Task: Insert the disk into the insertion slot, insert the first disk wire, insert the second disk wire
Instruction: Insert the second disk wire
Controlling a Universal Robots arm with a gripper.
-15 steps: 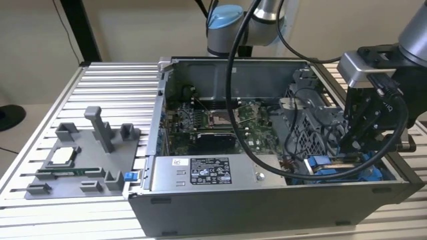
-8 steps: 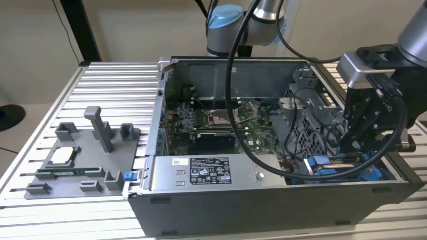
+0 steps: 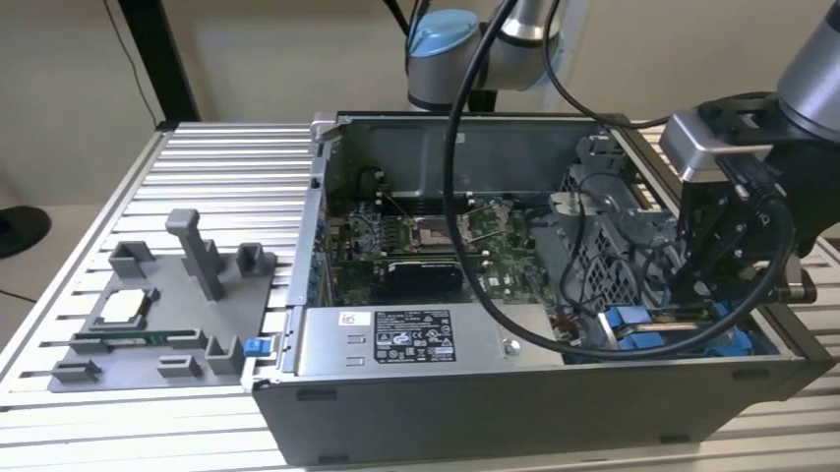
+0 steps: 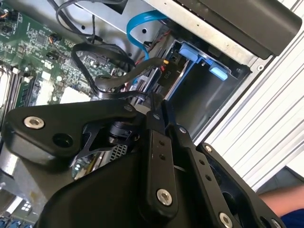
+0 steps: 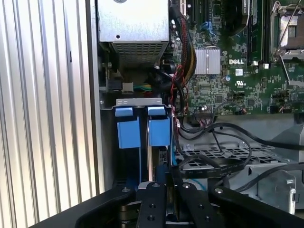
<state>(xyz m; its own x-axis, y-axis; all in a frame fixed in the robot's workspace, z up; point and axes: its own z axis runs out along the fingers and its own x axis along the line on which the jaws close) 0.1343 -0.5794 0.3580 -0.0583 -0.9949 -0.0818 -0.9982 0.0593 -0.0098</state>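
Observation:
The disk's bright blue carrier (image 5: 159, 130) stands edge-on inside the insertion slot (image 5: 137, 101), a grey metal bay in the case's front corner at the exterior view's right. The disk's blue (image 3: 630, 320) shows there under the arm. My gripper (image 5: 171, 192) hangs just over the bay with its fingers (image 5: 152, 204) almost together on a dark connector of a disk wire. In the second wrist view my gripper (image 4: 159, 102) meets a black wire (image 4: 121, 92). Another black connector (image 4: 164, 70) with red and yellow leads lies at the slot's mouth (image 4: 199, 90), beside a blue cable (image 4: 137, 28).
The open grey computer case (image 3: 525, 413) lies on a ribbed aluminium table (image 3: 223, 157). A labelled power-supply box (image 3: 413, 339), the motherboard (image 3: 420, 236) and a perforated cage (image 3: 611, 256) crowd the inside. A grey fixture with parts (image 3: 164, 315) sits at the exterior view's left.

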